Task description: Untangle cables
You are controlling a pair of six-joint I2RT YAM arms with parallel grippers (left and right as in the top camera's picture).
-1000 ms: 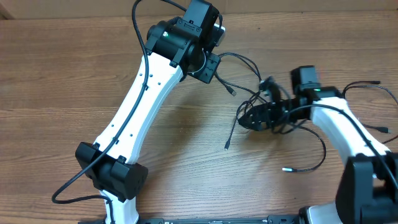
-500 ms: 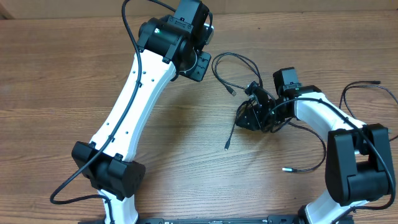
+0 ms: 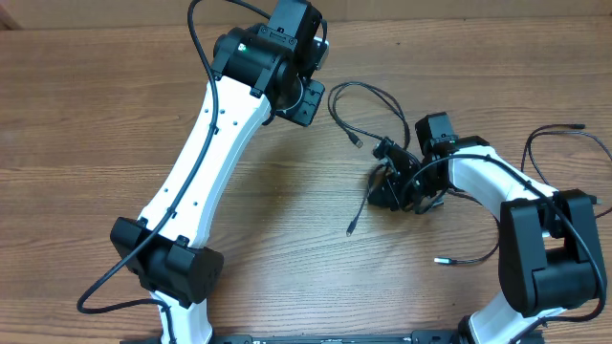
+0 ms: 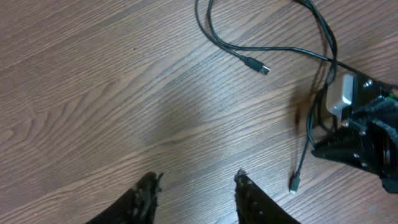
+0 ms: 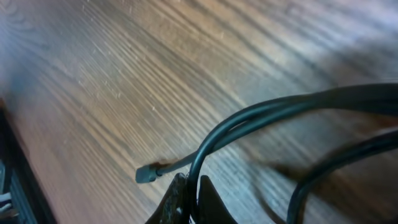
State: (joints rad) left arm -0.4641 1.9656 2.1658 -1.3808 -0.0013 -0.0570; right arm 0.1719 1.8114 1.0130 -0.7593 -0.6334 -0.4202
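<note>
Left fingers, at 12 o'clock: partly open, holding nothing, above the bench. Right fingers, at 3 o'clock: closed tight on one black cable.

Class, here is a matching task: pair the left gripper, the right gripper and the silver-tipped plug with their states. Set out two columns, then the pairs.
Things:
1 left gripper
2 right gripper
3 silver-tipped plug

States:
A shut on a cable
B lying loose on the table
C open, holding nothing

Pairs: 1-C, 2-A, 3-B.
</note>
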